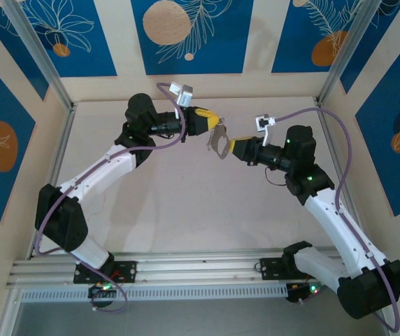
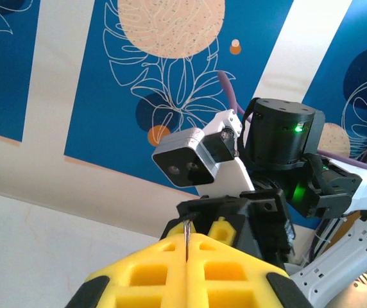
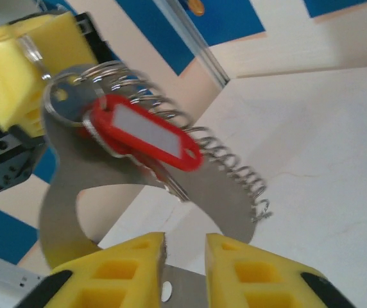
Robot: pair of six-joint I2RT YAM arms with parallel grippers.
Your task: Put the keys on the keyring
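Note:
The keyring, a grey metal loop with a fringe of wire coils on one edge, hangs in the air between both grippers. My left gripper is shut on its top, and a thin metal edge shows between the yellow fingers. The keys, a red tag with a small silver key blade under it, lie against the keyring's face near the coils. My right gripper is open, and the loop's lower part passes beneath its fingers. In the top view, the right gripper touches the loop.
The pale table lies below, boxed in by blue patterned walls and aluminium posts. A rail runs along the near edge. The right arm's wrist camera sits close in front of my left fingers.

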